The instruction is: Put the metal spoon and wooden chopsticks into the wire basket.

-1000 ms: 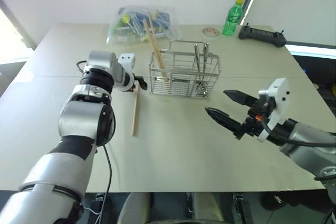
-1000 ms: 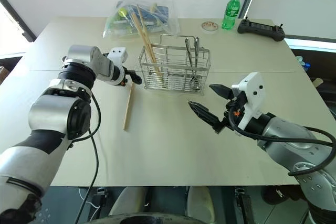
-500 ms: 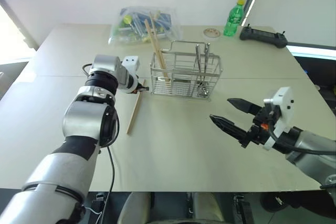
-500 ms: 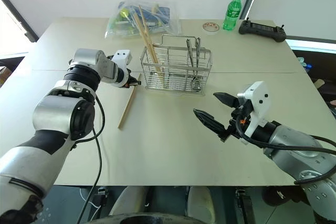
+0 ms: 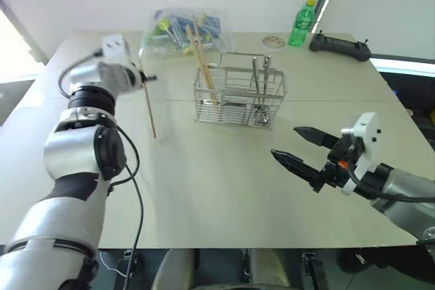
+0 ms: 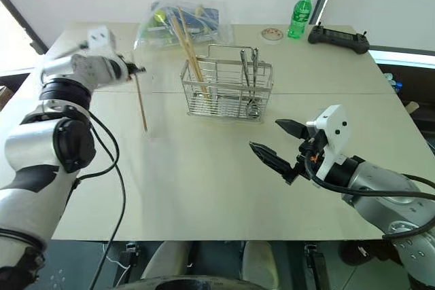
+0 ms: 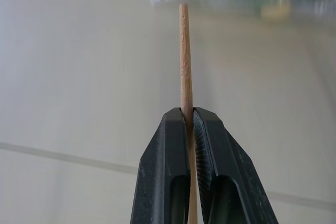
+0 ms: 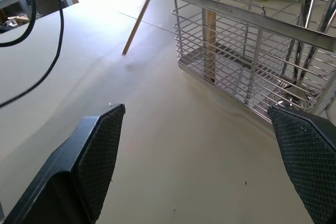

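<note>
Gripping one wooden chopstick (image 5: 149, 108) between clamped fingers, the left gripper (image 5: 145, 78) is holding it off the table (image 5: 217, 188), left of the wire basket (image 5: 239, 97). The right gripper (image 5: 299, 147) is hovering near the basket's front, fingers spread apart.

I see wire basket (image 5: 239, 96) mid-table (image 5: 224, 188), chopsticks (image 5: 202, 59) and spoon (image 5: 259, 93) in it; bag (image 5: 183, 30) behind, bottle (image 5: 301, 24) back right.

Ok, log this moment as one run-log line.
left gripper: shut on chopstick, lifted | right gripper: open, empty | wire basket: holds chopsticks, utensils
</note>
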`<state>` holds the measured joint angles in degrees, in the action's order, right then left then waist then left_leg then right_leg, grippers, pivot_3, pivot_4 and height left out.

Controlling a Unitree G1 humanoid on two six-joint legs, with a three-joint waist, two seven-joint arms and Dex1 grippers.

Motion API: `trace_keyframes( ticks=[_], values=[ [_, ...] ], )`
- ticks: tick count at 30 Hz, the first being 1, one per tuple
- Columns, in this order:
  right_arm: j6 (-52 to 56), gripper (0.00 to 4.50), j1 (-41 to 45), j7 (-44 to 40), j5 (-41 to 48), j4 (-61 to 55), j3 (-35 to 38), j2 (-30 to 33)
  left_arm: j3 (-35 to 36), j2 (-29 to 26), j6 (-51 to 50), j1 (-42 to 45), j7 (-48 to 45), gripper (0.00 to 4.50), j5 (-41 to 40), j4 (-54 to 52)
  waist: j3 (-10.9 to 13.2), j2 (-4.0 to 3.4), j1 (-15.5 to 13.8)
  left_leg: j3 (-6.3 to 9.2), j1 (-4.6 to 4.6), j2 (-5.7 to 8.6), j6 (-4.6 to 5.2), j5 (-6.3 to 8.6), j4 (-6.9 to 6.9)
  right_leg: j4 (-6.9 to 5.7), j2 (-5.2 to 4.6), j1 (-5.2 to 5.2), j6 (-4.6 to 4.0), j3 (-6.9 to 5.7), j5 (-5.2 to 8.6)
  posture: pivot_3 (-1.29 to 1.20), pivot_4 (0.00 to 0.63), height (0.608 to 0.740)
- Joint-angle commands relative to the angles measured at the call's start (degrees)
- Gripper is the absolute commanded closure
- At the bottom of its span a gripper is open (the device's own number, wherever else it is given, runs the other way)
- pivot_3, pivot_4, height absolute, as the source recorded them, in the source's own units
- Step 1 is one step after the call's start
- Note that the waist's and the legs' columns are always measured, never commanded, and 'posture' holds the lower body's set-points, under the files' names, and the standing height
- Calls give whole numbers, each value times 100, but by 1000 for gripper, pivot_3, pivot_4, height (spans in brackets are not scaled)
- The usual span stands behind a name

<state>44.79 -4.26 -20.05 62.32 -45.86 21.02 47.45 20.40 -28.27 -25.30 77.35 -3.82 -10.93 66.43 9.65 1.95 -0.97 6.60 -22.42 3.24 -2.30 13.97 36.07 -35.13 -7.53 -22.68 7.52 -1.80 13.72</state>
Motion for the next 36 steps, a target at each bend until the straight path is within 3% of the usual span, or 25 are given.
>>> trace_keyframes(
  ticks=[1,4,12,20,27,31,36],
  values=[
    [19,0,79,98,220,-189,131,93,423,-60,1506,400,-823,4430,-630,-1187,2,5,-22,-1,-2,2,0,0,0,0,-10,0,1,-1,0,0,150,690],
    [52,0,81,199,334,-195,125,97,359,192,1765,305,-1261,4430,-922,-2135,2,10,-118,-3,-9,4,1,1,5,10,-16,1,3,-2,-2,0,150,690],
    [81,0,146,426,574,-187,135,167,-124,1037,728,-121,-1659,4430,-1736,-4397,-4,0,-117,-3,7,5,5,1,12,8,-7,22,6,-2,-3,0,150,690],
    [-14,0,153,674,618,-248,150,104,-1077,1536,823,-929,-2243,4430,-1403,-4850,-7,-6,-120,-2,10,1,6,-1,17,3,16,22,0,2,-2,0,150,690],
    [-84,0,118,884,579,-311,169,70,-1428,1835,898,-1519,-2485,4430,-1247,-4800,-7,-6,-125,-2,3,1,8,0,16,10,16,19,-1,4,-2,0,150,690],
    [-106,0,96,914,586,-308,261,115,-1460,1946,580,-1794,-2448,2958,-1350,-5056,-7,-6,-123,-1,3,1,8,0,16,11,15,20,-1,4,-2,0,150,690],
    [-89,0,147,819,549,-173,329,190,-1378,1851,188,-1827,-2428,253,-1509,-5433,-6,-6,-124,0,4,0,8,0,16,10,16,19,-1,3,-2,0,150,690]
  ],
)
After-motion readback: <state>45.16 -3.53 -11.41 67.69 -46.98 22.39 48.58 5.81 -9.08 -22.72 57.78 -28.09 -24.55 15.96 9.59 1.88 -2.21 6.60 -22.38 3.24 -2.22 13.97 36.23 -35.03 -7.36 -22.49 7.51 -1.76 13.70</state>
